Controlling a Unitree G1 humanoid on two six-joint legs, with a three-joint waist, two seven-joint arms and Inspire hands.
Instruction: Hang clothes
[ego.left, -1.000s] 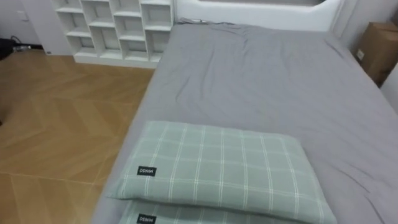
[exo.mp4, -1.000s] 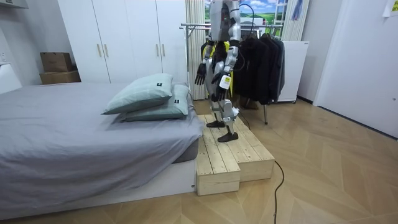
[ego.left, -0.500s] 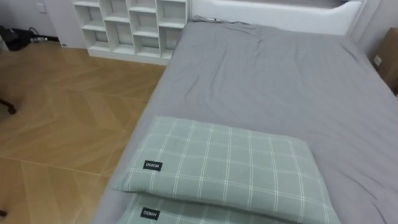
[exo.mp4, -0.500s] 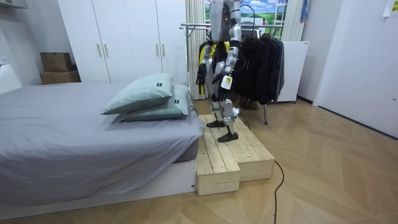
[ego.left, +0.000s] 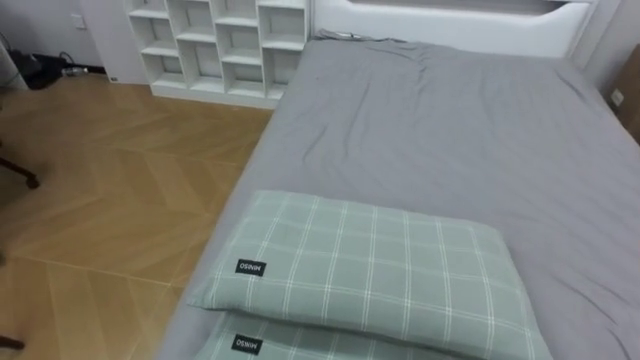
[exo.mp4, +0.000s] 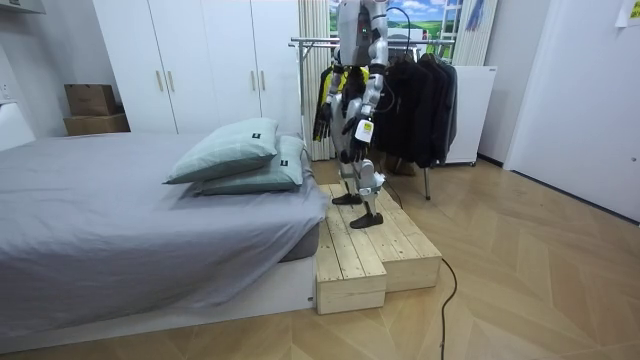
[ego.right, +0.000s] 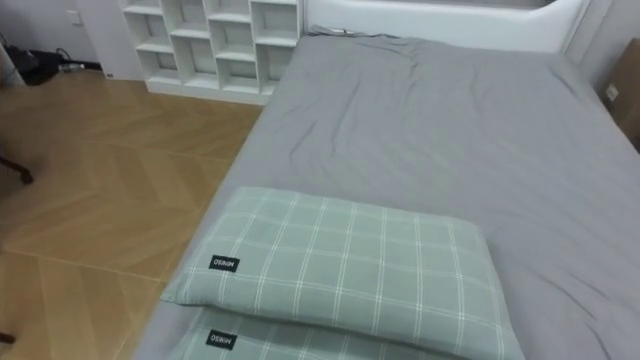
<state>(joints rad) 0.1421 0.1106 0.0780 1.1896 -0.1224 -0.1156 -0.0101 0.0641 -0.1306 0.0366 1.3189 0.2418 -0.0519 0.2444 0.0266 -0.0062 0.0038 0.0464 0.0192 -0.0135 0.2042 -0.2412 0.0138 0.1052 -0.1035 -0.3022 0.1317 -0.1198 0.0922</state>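
I stand on a wooden platform at the pillow end of a grey bed, facing along it. Behind me is a metal clothes rack with dark garments hanging on it and something yellow at its near end. My right hand hangs by my hip towards the bed with its fingers straight and nothing in it. My left hand hangs low on my other side. No loose garment lies on the bed.
Two green checked pillows are stacked just below me. A white cube shelf stands beyond the wooden floor on my left. White wardrobes and cardboard boxes line the far wall.
The eye view has swung a little to the left, so the bed and shelf sit further right. I stand on the same spot; my arms have barely moved.
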